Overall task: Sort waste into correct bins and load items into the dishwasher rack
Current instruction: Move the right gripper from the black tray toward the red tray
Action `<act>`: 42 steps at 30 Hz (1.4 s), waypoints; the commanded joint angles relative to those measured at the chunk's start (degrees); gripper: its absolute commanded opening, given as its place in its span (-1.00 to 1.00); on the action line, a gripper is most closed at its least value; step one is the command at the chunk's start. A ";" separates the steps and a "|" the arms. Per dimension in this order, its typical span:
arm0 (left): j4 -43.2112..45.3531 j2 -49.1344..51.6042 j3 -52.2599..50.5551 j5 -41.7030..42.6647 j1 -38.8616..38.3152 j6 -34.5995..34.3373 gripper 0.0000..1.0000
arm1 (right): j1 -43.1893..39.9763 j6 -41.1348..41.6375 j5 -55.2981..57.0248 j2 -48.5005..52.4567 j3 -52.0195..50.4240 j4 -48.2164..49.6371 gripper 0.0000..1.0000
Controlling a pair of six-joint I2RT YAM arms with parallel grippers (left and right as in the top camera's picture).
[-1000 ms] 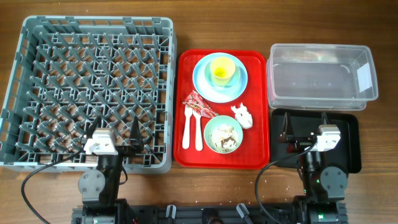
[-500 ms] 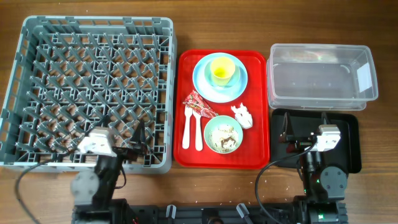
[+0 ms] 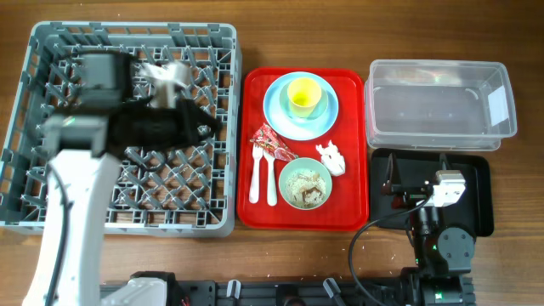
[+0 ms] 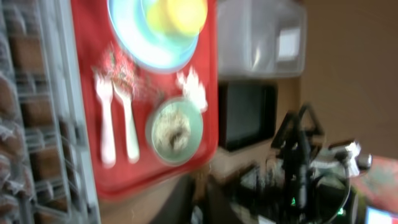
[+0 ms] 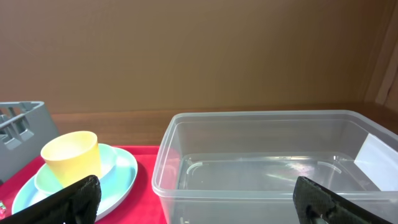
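Left end effector (image 3: 212,129), shut and seemingly empty, hovers over the rack (image 3: 127,32). Right of it the red tray (image 3: 348,212) carries two bowls and one plate (image 3: 276,110), cup (image 3: 304,95), fork (image 3: 254,178), spoon (image 3: 271,180), wrapper (image 3: 270,140) and tissue (image 3: 331,157) each. Right end effector (image 3: 416,177) is wide open.

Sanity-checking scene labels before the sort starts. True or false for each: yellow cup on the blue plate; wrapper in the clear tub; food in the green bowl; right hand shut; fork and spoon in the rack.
1. The yellow cup stands on the blue plate. True.
2. The wrapper is in the clear tub. False: the wrapper lies on the red tray.
3. The green bowl has food in it. True.
4. The right hand is shut. False: the right hand is open, over the black tray.
5. The fork and spoon are in the rack. False: the fork and spoon lie side by side on the red tray.
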 commanded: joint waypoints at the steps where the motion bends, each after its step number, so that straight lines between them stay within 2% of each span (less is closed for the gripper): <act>1: -4.26 6.80 0.35 -11.67 -9.46 -0.35 -0.92 | -0.28 0.76 0.94 -0.35 -0.07 0.20 1.00; 2: -4.70 9.70 0.35 -14.64 -15.02 -0.37 -0.92 | -0.28 0.76 0.94 -0.35 -0.07 0.20 1.00; 7: -0.11 15.47 0.31 -14.75 -27.69 -0.37 -0.79 | -0.28 0.76 0.94 -0.35 -0.07 0.20 1.00; 8: 0.52 15.96 0.31 -15.08 -29.86 -0.37 -0.53 | -0.28 0.76 0.94 -0.35 -0.07 0.20 1.00; 9: 0.72 15.98 0.31 -15.96 -30.80 -0.37 -0.41 | -0.28 0.76 0.94 -0.35 -0.07 0.20 1.00; 10: 1.09 15.98 0.31 -17.92 -31.89 -0.37 -0.21 | -0.28 0.76 0.94 -0.35 -0.07 0.20 1.00; 11: 1.38 15.98 0.31 -19.43 -32.52 -0.35 0.66 | -0.28 0.76 0.94 -0.35 -0.07 0.20 1.00; 12: 1.97 15.98 0.31 -20.68 -32.94 -0.35 1.00 | -0.28 0.79 0.94 -0.35 -0.07 0.20 1.00; 18: 2.38 15.98 0.31 -20.76 -33.20 -0.35 1.00 | -0.28 0.79 0.94 -0.35 -0.07 0.20 1.00; 21: 2.86 15.98 0.31 -23.82 -33.20 -0.33 1.00 | -0.28 0.76 0.94 -0.35 -0.07 0.20 1.00; 28: 9.38 15.98 0.31 -24.13 -33.20 -0.35 1.00 | -0.28 0.76 0.94 -0.35 -0.07 0.20 1.00; 33: 17.33 15.98 0.31 -24.13 -33.18 -0.42 1.00 | -0.28 0.79 0.94 -0.35 -0.07 0.20 1.00; 37: 18.69 15.98 0.31 -24.76 -31.50 -4.85 1.00 | -0.28 0.76 0.94 -0.35 -0.07 0.20 1.00; 42: 22.99 15.98 0.31 -24.79 -29.29 -4.85 1.00 | -0.28 0.79 0.94 -0.35 -0.07 0.20 1.00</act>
